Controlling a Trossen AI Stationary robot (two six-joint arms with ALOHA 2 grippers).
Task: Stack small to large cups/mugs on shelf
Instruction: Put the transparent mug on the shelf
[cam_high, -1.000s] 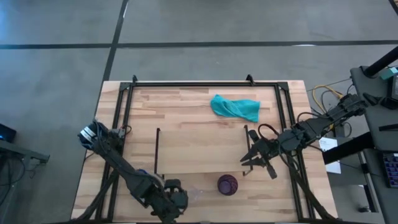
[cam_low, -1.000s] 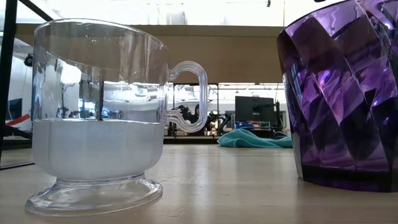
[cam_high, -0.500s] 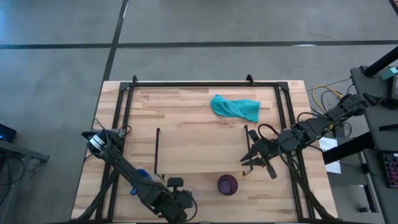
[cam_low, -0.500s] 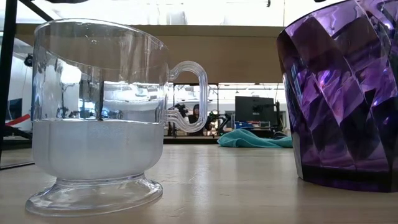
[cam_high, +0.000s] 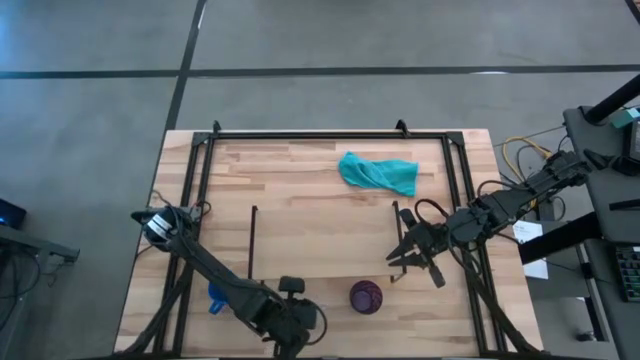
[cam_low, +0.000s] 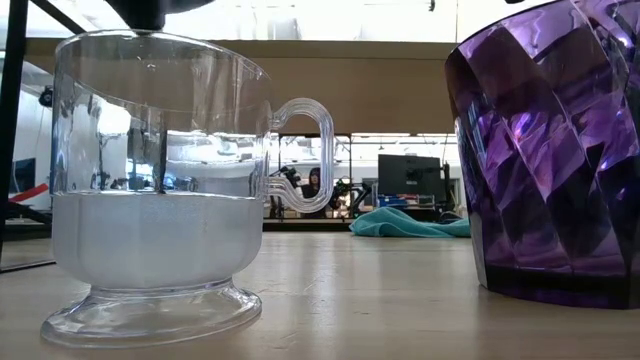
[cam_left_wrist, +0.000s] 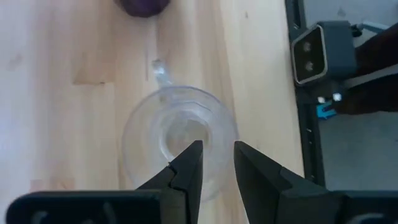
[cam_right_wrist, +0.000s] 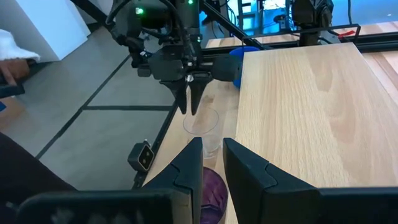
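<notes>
The clear glass cup (cam_left_wrist: 180, 140) stands on its foot on the tabletop near the near edge; it also shows in the low view (cam_low: 160, 190). My left gripper (cam_left_wrist: 216, 155) hangs just above its rim, fingers pointing down and open by a narrow gap, touching nothing; the right wrist view shows it too (cam_right_wrist: 191, 102). The dark purple cup (cam_high: 365, 297) stands to the right of the glass. The blue mug (cam_high: 218, 297) stands to its left. The shelf (cam_high: 325, 240) is bare. My right gripper (cam_high: 400, 262) waits by the shelf's right end, narrowly open and empty.
A teal cloth (cam_high: 378, 172) lies on the far part of the table. A small camera (cam_left_wrist: 317, 53) sits at the table's near edge beside the glass. The black table frame (cam_high: 200, 180) runs along the sides. A person's hand (cam_right_wrist: 12, 62) shows beyond the table.
My left gripper has come down a little and shifted slightly away from the near edge, close above the glass cup. Its dark tip now shows above the glass in the low view. The cups have not moved.
</notes>
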